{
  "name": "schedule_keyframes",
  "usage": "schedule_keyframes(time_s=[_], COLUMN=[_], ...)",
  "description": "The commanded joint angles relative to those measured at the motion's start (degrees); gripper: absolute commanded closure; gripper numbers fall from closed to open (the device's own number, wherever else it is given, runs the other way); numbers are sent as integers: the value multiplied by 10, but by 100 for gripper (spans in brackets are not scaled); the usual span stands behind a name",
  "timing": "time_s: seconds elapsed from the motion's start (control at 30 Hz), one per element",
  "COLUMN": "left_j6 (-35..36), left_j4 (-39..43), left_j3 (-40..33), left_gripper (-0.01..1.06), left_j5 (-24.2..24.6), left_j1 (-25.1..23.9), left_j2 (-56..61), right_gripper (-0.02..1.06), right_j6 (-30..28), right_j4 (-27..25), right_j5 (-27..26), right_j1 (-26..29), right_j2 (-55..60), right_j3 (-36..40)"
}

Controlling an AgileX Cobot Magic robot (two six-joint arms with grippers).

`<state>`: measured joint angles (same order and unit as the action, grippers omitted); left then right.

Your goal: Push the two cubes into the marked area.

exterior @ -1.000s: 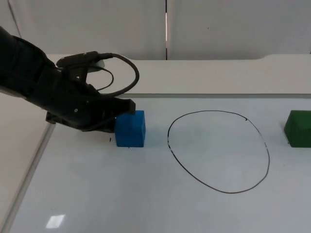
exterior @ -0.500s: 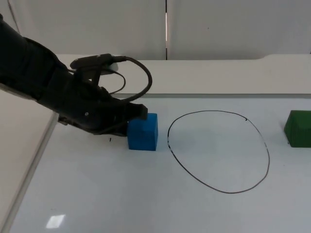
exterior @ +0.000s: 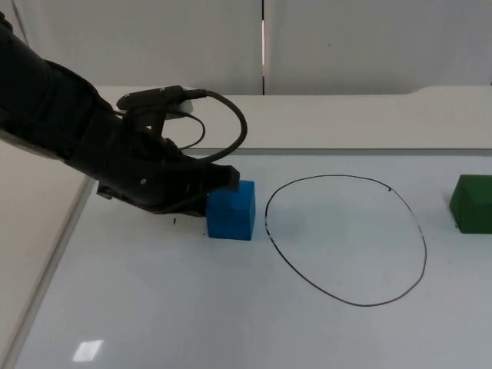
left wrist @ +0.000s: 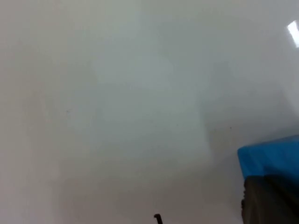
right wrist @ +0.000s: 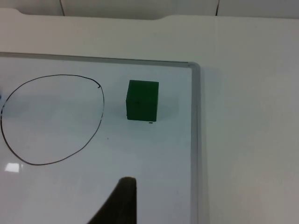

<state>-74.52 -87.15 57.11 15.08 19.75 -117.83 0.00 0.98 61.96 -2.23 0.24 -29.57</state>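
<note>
We have the left gripper [exterior: 219, 184] low on the white bench [exterior: 231, 307], pressed against the left face of the blue cube [exterior: 231, 211], and whether its jaws are apart or together we cannot tell, since the arm's own bulk covers them from above. In the left wrist view a dark fingertip lies against the blue cube [left wrist: 271, 158], which confirms contact at the side away from the target. The relation that matters for us is the line from gripper through cube to the marked area [exterior: 346, 240], the hand-drawn black loop: the cube sits just outside the loop's left edge, near the line but not across it, and the loop lies directly to the cube's right, on the far side from our contact point. So we judge that a push carried straight on to the right should take the cube over the line, provided the contact is kept near the middle of the face so the cube does not swivel off course. The green cube [exterior: 470, 203] stands well apart on the other side, outside the loop's right edge, and it is plainly nearer the right arm. From the right wrist view we see that green cube [right wrist: 142, 100] beside the loop, with the right gripper [right wrist: 119, 200] waiting clear of it; its jaws we cannot tell either.
</note>
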Motion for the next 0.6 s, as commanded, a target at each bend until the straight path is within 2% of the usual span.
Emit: schedule_keyframes(time_s=[0.0, 0.3, 0.57], left_j6=[-2, -2, -2], left_j4=[-11, -18, -35], left_j3=[3, 3, 3], left_gripper=[105, 105, 105], left_j5=[12, -15, -15], left_j1=[3, 35, 37], left_j2=[0, 0, 0], right_gripper=[-1, -1, -1], right_j6=[-9, -9, -9], right_j4=[1, 1, 1], right_j5=[-2, -2, -2], right_j1=[4, 4, 4], right_j2=[-2, -2, -2], right_j3=[0, 0, 0])
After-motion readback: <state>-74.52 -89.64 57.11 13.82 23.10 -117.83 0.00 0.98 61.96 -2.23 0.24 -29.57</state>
